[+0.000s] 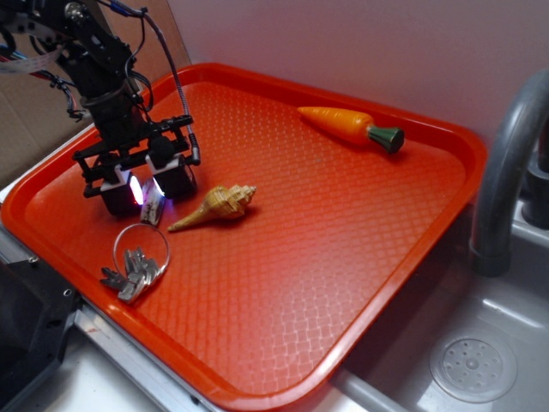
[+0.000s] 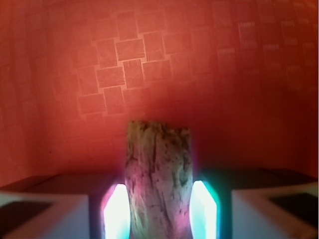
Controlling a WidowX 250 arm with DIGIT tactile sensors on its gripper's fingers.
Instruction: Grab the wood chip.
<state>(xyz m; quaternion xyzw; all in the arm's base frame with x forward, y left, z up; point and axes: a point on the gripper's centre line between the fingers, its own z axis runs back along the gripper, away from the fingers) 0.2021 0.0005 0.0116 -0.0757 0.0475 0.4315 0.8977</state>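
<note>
The gripper [image 1: 147,190] is low over the near-left part of the orange tray [image 1: 360,257], and the wood chip [image 2: 158,174] stands between its two fingers. In the wrist view the chip fills the gap from pad to pad, with the glowing pads [image 2: 117,214] pressed to either flank, so the hand reads as clamped on the chip. The chip is held lengthwise along the fingers, its rough grey-brown end poking out past the tips; that grip across the narrow width suits an oblong piece and leaves little room for it to twist. From the exterior view it is hard to tell whether the chip's lower end is touching the tray or just clear of it.

Just beyond the fingertips, toward the tray's middle, lies the seashell [image 1: 216,206], apart from the hand. The ring of keys [image 1: 135,262] sits close below the gripper, toward the tray's near edge, also untouched. A toy carrot [image 1: 347,126] lies well away at the far side.

No brand, label or readable writing shows on any of these things.
</note>
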